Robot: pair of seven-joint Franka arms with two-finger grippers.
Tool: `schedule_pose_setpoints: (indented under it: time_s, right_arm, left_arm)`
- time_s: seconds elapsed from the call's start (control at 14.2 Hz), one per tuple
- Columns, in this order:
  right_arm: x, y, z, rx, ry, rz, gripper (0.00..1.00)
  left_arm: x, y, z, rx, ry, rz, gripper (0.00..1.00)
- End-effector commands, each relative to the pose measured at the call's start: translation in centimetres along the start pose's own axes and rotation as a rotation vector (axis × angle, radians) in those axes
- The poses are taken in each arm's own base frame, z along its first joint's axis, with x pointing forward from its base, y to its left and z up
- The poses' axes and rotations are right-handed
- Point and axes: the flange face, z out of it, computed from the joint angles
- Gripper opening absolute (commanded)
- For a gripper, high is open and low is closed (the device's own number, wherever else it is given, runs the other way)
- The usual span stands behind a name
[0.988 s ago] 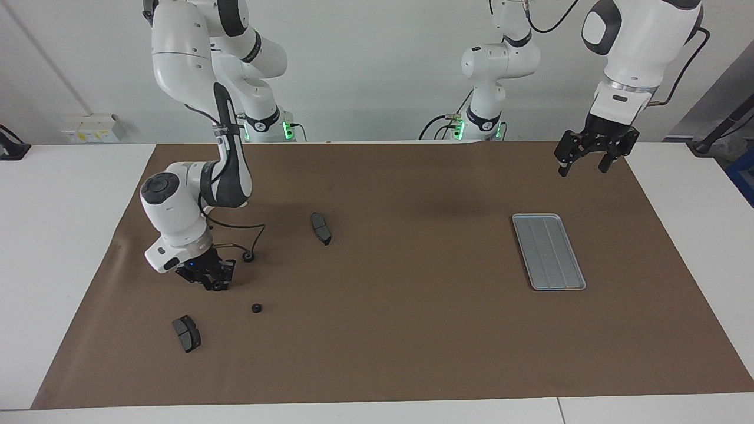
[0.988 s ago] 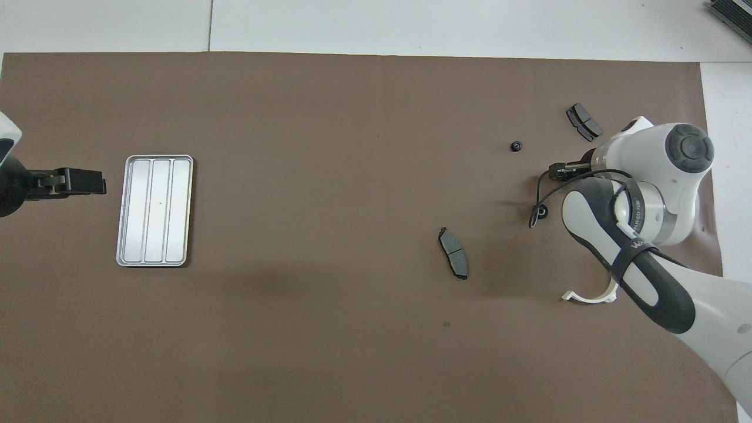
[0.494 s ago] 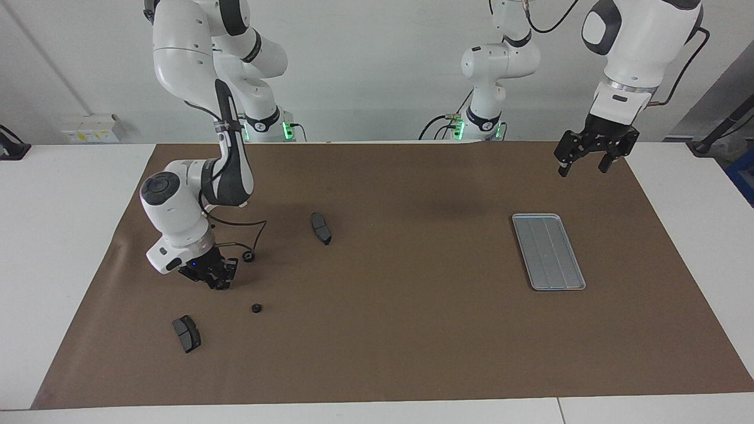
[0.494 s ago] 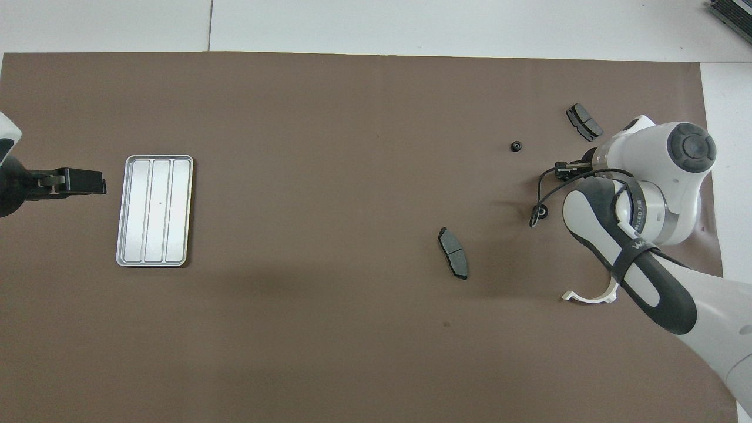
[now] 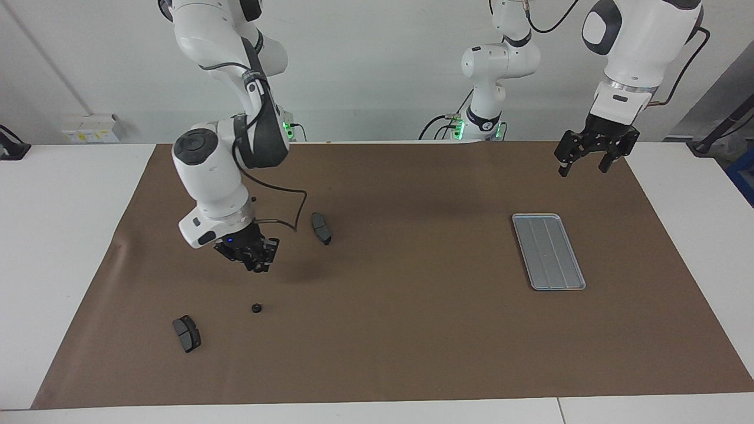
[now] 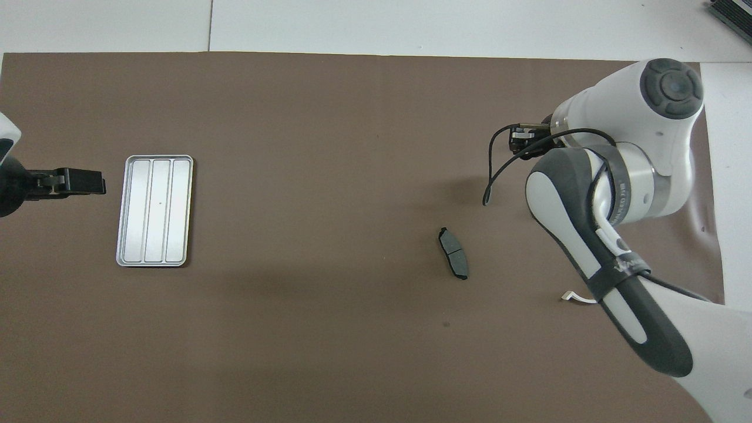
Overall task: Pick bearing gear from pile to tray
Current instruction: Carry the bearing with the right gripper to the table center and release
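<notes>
Brown-papered tabletop [image 5: 412,330]: your tray [image 5: 548,251] lies bare, right pincer [image 5: 257,263] raised, closed (on a gear? unclear), left pincer [image 5: 580,165] waiting open, two gears [image 5: 256,307] left.

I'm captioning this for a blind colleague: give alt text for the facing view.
Right gripper hangs over the brown mat, among a small black gear and two brake pads. Left gripper waits open near the silver tray.
</notes>
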Motion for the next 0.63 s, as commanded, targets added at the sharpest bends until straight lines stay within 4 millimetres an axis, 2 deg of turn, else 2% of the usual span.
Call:
schedule_pose_setpoints:
  time_s: [0.0,0.07,0.28,0.35,0.56]
  right_arm:
    - [-1.9,-6.1,0.5,0.047,0.015,0.023,0.00]
    - [-2.9,-8.6,0.8,0.059,0.025,0.040,0.00]
    - [-5.8,-13.9,2.0,0.081,0.026,0.067,0.00]
    - [-6.9,-15.9,3.0,0.086,0.027,0.084,0.00]
    - [-11.0,-21.5,7.9,0.073,0.027,0.105,0.00]
  left_arm:
    - [-0.3,-0.3,-0.4,-0.012,0.006,-0.004,1.00]
    - [-0.3,-0.3,-0.4,-0.012,0.006,-0.004,1.00]
    - [-0.3,-0.3,-0.5,-0.012,0.007,-0.004,1.00]
    - [-0.3,-0.3,-0.5,-0.012,0.007,-0.004,1.00]
    - [-0.3,-0.3,-0.5,-0.012,0.007,-0.004,1.00]
